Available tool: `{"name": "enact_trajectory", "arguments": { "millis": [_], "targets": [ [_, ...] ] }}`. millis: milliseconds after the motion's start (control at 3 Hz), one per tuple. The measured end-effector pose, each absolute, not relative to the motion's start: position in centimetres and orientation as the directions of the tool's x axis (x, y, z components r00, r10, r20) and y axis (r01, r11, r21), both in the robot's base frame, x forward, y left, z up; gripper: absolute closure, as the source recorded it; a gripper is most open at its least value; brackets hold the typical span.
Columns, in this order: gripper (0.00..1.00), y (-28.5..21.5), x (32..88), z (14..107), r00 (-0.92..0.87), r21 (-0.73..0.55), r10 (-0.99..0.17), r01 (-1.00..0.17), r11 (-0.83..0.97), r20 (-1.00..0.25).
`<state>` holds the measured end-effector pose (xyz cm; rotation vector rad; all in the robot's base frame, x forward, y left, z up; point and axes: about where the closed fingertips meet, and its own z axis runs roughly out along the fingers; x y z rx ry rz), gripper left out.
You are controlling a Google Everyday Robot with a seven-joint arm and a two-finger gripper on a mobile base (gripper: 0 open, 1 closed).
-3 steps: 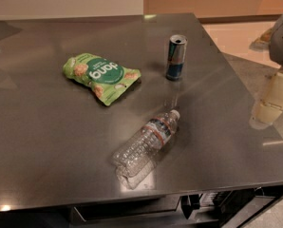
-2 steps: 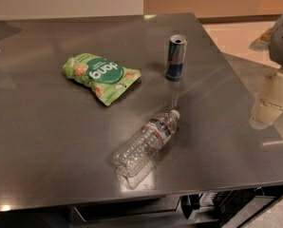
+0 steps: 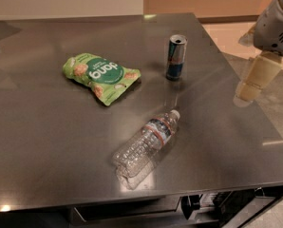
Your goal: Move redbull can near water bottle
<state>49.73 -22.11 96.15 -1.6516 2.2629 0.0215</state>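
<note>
Gripper [image 3: 249, 87] hangs beyond the table [image 3: 37, 141] right edge, fully open. Can [image 3: 176, 57] stands upright behind lying bottle [image 3: 146, 144], whose cap points toward it; green bag [image 3: 101, 75] has white upside-down letters

worktop [image 3: 46, 141]: grey metal, smooth, semi-gloss, soft reflections. redbull can [image 3: 176, 57]: glossy painted metal, bare silver rim. water bottle [image 3: 145, 144]: clear crinkled plastic, shiny, with a white plastic cap. snack bag [image 3: 101, 75]: green glossy plastic film, creased. claw [image 3: 248, 90], far right by the worktop's right side: matt cream plastic, hanging under a smooth pale-grey arm shell [image 3: 274, 23].
</note>
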Motion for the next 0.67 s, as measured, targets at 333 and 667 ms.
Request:
{"name": "enact_trajectory", "arguments": {
  "millis": [333, 667],
  "targets": [
    [0.0, -21.7, 53.8, 94.8, -0.303, -0.158, -0.89, -0.915, 0.372, -0.341],
    [0.0, -21.0, 57.9, 93.6, -0.333, -0.15, -0.855, -0.896, 0.419, -0.399]
  ]
}}
